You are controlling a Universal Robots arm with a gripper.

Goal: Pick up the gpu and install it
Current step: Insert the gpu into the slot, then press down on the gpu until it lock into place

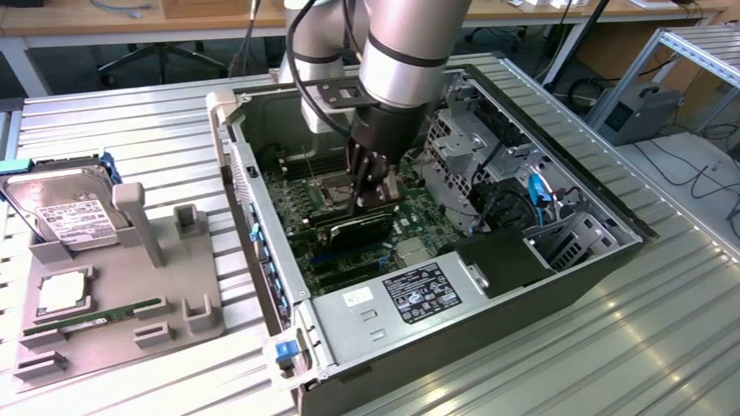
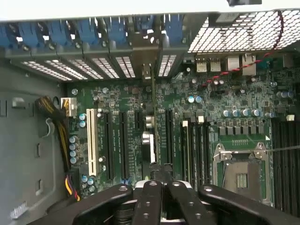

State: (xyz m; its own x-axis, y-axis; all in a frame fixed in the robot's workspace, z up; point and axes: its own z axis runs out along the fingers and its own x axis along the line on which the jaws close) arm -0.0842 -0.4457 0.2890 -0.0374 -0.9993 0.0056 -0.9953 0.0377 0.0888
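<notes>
Metal tabletop (image 1: 139, 121), open PC case (image 1: 555, 286): gripper (image 1: 373, 195) pinched on gpu (image 1: 356, 230) standing edge-on over motherboard (image 2: 187, 122) slots, picked up, apparently not fully seated yet.

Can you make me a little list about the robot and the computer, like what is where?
place: open computer case lying on a metal table
gripper: inside the case, over the motherboard, shut on the gpu
gpu: black card standing on edge on the motherboard, seen edge-on in the wrist view, bracket at the case's back slots
grey holder: at the exterior view's left, carrying a hard drive and a green RAM stick
</notes>
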